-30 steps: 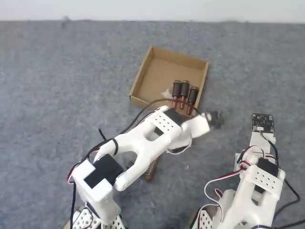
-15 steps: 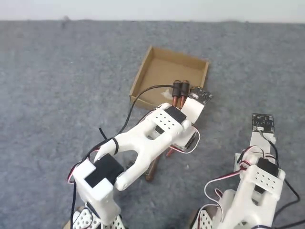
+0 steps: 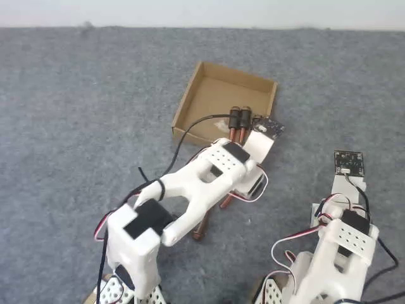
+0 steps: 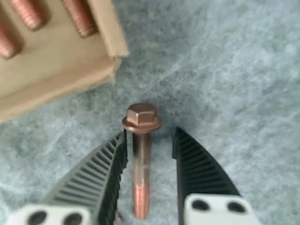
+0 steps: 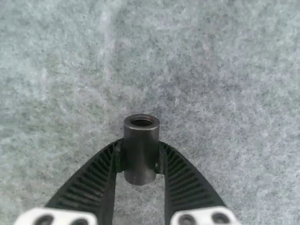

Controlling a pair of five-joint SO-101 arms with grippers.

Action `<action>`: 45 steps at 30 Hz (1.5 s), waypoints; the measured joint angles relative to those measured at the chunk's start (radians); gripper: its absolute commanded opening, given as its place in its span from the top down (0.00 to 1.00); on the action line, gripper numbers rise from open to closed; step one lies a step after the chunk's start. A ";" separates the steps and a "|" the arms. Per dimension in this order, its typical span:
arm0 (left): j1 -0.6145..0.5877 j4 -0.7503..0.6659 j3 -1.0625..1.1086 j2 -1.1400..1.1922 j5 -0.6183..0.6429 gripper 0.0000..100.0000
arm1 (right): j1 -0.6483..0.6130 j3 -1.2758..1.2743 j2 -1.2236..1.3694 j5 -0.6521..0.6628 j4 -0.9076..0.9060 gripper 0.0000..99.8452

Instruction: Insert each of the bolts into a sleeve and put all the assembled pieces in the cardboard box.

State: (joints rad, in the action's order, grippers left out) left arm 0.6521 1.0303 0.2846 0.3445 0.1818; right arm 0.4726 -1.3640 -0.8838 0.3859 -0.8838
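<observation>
Just outside cardboard box (image 4: 61, 86): bolt (image 4: 140, 154), straddled by left hand (image 4: 150, 135); sleeve (image 5: 140, 147) inside right hand (image 5: 140, 144).

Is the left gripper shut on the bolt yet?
Open: the left gripper straddles the bolt, carpet showing between the bolt and one finger.

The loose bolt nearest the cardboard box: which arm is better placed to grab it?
Left: the left gripper is open astride the bolt, while the right gripper is shut on a black sleeve.
</observation>
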 measured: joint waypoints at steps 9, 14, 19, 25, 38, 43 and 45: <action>0.005 0.106 -0.158 0.109 -0.023 0.96 | 0.000 0.000 0.000 0.000 0.000 0.99; 0.005 0.106 -0.160 0.109 -0.021 0.99 | 0.000 0.000 0.000 0.000 0.000 0.99; 0.005 0.106 -0.160 0.109 -0.021 0.99 | 0.000 -0.011 -0.002 0.000 0.006 0.99; -0.038 0.114 -0.135 0.060 -0.021 0.99 | 0.000 -0.014 -0.002 0.000 0.020 0.99; -0.176 -0.115 0.315 -0.525 -0.021 0.99 | -0.028 -0.026 -0.002 0.000 0.037 0.99; -0.252 -0.178 0.402 -0.657 -0.020 0.99 | -0.031 -0.026 -0.002 0.000 0.037 0.99; -0.288 -0.195 0.419 -0.686 -0.020 0.99 | -0.031 -0.026 -0.002 0.000 0.037 0.99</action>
State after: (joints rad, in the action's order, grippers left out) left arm 0.3636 0.8355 0.7035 -0.3414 0.1619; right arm 0.4419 -1.3901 -0.8853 0.3859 -0.8470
